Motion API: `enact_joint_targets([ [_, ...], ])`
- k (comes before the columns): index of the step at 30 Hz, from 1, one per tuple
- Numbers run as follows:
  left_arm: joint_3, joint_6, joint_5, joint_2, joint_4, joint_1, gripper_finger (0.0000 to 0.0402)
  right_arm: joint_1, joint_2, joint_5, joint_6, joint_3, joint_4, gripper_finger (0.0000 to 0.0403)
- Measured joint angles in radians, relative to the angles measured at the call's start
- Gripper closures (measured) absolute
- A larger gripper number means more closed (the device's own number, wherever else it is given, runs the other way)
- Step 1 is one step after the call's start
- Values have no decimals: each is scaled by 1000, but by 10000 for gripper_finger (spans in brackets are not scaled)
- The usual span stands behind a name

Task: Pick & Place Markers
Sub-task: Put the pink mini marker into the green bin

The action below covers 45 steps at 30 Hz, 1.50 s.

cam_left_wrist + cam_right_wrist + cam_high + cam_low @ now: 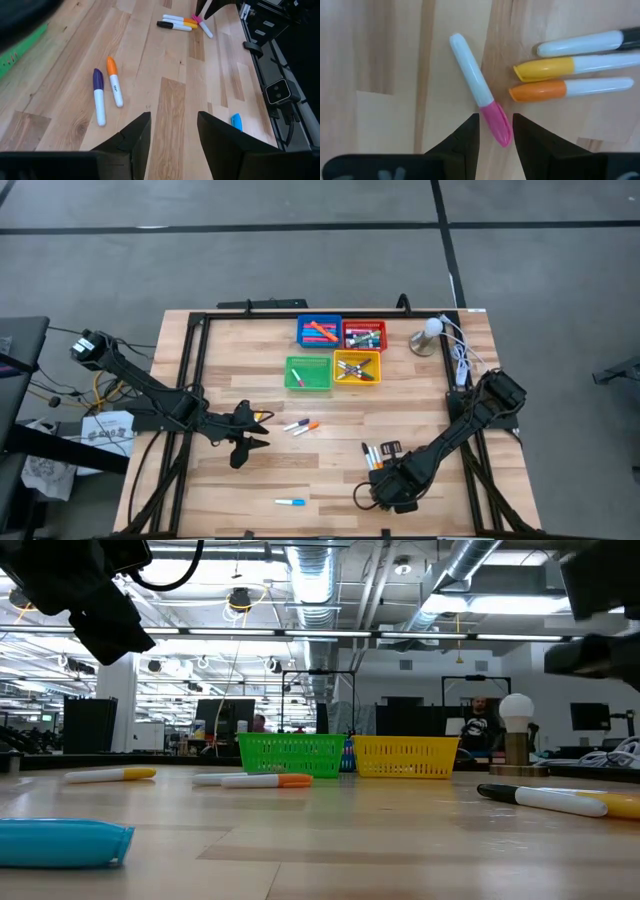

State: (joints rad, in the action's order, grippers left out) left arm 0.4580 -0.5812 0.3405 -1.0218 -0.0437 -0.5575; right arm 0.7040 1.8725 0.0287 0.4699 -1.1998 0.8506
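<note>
Right wrist view puts the right gripper (495, 132) parted, released, straddling the pink-capped marker (480, 91), whose cap lies between the jaws. Risk, as judged: the yellow-capped marker (570, 66) and orange-capped marker (570, 89) lie just beside one jaw, and closing could nudge or pinch them. The left gripper (170, 135) waits released; the purple-capped marker (99, 97) lies ahead.
</note>
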Motion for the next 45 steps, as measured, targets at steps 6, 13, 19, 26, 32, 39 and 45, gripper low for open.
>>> enact_joint_targets([
  [6, 0, -1, 0, 0, 0, 0, 241, 0, 74, -7, 2, -4, -22, 296],
  [13, 0, -3, 0, 0, 2, 0, 241, 0, 107, -30, 32, -7, -18, 296],
  [19, 0, -3, 0, 0, 6, 0, 241, 0, 97, -49, 69, -10, -10, 325],
  [26, 0, -3, 4, 0, 8, 0, 241, 0, 90, -59, 82, -47, 17, 378],
  [32, 0, -3, 7, 0, 17, 0, 241, 2, 96, -78, 82, -94, 1, 359],
  [39, 0, 0, 13, 0, 68, 0, 241, -6, 95, -88, 87, -172, -22, 378],
  [45, 0, 27, 52, 0, 243, 0, 240, -62, 93, 44, 89, -268, -77, 378],
])
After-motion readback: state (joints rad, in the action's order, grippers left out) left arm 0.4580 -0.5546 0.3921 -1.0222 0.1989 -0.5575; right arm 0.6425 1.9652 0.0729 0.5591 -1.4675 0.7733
